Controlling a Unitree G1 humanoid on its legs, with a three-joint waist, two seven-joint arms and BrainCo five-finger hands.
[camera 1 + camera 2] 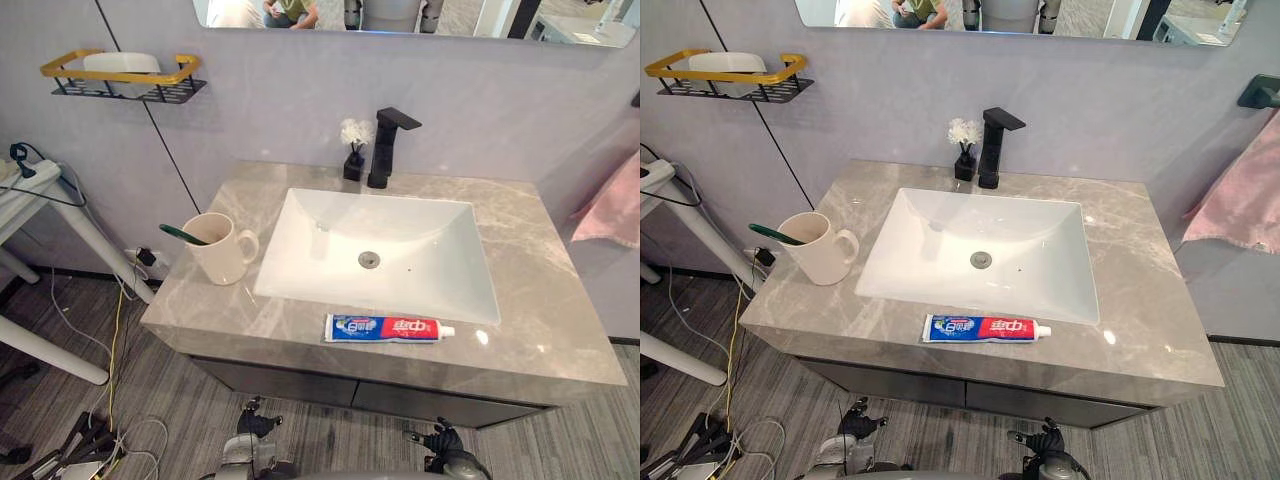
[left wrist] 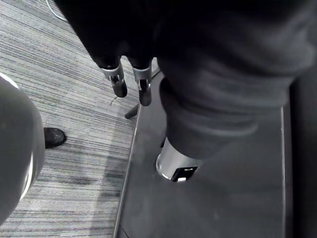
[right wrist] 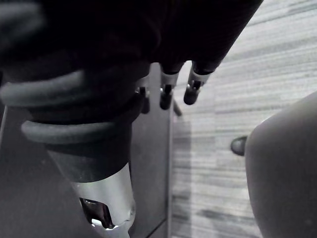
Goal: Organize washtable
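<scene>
Your toothpaste tube (image 1: pixel 388 328) lies at lower centre on the counter (image 1: pixel 545 300), just below the sink (image 1: pixel 410 225). The mug (image 1: pixel 222 250) with the toothbrush (image 1: pixel 182 235) stands at left. Your left hand (image 2: pixel 144 88) and right hand (image 3: pixel 192 89) hang relaxed, holding nothing.

Both eye views looked steeply down from the head, standing before the washtable (image 1: pixel 560 330) and facing the wall (image 1: pixel 280 110). From slightly offset spots they shared the sink (image 1: pixel 420 230), the tap (image 1: pixel 384 150) and the floor (image 1: pixel 180 395). Each wrist view looked very closely along its own hand, the left hand (image 2: pixel 119 83) and the right hand (image 3: pixel 167 95), down towards that floor.
</scene>
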